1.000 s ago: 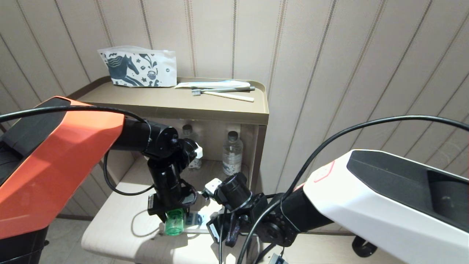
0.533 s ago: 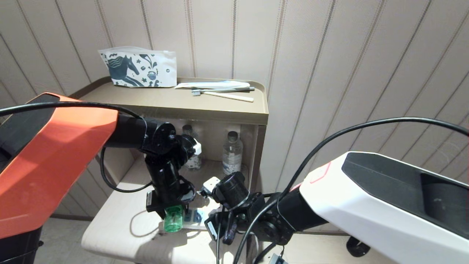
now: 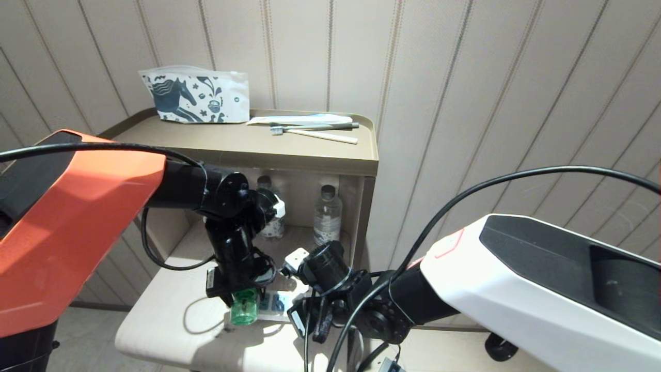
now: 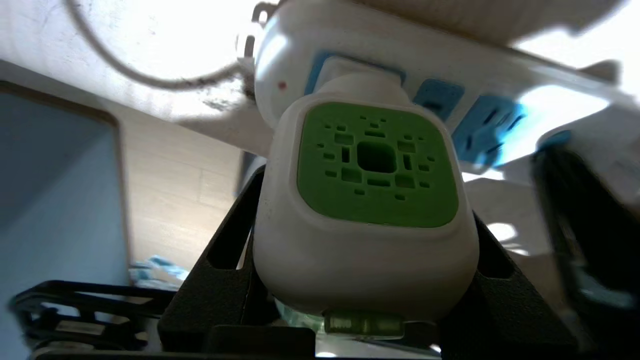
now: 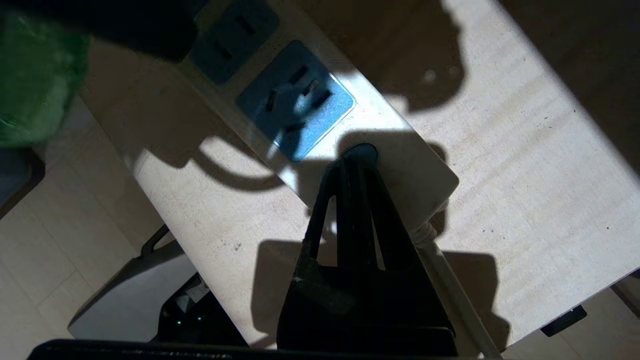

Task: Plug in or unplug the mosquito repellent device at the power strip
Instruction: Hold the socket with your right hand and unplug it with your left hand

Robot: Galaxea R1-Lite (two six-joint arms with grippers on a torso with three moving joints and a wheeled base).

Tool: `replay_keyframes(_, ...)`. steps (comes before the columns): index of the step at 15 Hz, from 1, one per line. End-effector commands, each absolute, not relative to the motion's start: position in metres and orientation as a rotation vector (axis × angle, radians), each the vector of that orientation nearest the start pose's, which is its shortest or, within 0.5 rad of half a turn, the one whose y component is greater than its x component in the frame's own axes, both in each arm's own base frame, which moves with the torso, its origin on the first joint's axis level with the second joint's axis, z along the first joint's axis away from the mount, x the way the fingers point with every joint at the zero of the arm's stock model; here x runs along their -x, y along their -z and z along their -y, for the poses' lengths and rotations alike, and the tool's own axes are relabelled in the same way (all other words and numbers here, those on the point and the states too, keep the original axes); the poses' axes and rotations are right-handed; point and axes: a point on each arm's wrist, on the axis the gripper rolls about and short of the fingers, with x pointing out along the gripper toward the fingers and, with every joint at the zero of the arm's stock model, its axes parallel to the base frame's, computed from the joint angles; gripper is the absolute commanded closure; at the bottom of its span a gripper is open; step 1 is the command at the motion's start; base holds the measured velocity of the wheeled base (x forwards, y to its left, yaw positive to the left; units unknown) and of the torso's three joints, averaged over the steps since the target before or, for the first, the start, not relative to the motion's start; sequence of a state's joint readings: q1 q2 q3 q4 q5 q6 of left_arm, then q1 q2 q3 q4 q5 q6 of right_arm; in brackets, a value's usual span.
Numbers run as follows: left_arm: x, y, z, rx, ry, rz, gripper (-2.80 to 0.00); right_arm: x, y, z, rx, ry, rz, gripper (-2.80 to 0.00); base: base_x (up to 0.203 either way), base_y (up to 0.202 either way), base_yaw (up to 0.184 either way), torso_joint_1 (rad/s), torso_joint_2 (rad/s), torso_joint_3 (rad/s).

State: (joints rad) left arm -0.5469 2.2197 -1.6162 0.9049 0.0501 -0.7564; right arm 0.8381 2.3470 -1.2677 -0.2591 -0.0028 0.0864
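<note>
Green and white, the mosquito repellent device sat clamped between the fingers of our left gripper, the jaws about half spread and closed on its squarish head; its translucent bottle pointed back toward us in the head view, at roughly seven o'clock from the centre of the low shelf; its head met the pale blue socket at the end of the power strip, though we could not tell how deep the pins sat; the strip lay flat on the shelf, its remaining sockets running off toward three o'clock; our right gripper had its two fingers pressed together with nothing between them, the tips resting on the strip's white face at the cord end, just beside a blue socket; two water bottles stood at twelve o'clock in the recess behind; on the brown tray top above lay a horse-printed pouch and toothbrushes.
</note>
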Motion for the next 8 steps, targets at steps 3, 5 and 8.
replay_keyframes(3,-0.3103,-0.0780,0.2150,0.051,-0.181,-1.496,0.00,-0.2879,-0.0157,-0.3195,0.273,-0.750,-0.810,0.00,0.000,0.000,0.000,0.000,0.00,0.000)
replay_keyframes(5,-0.3105,-0.0776,0.2160,0.027,-0.197,-1.463,0.00,-0.2880,-0.0158,-0.3196,0.272,-0.750,-0.808,0.00,0.000,0.000,0.000,0.000,0.00,0.000)
replay_keyframes(8,-0.3112,-0.0867,0.2152,0.032,-0.199,-1.427,0.00,-0.2880,-0.0151,-0.3196,0.273,-0.750,-0.810,0.00,0.000,0.000,0.000,0.000,0.00,0.000)
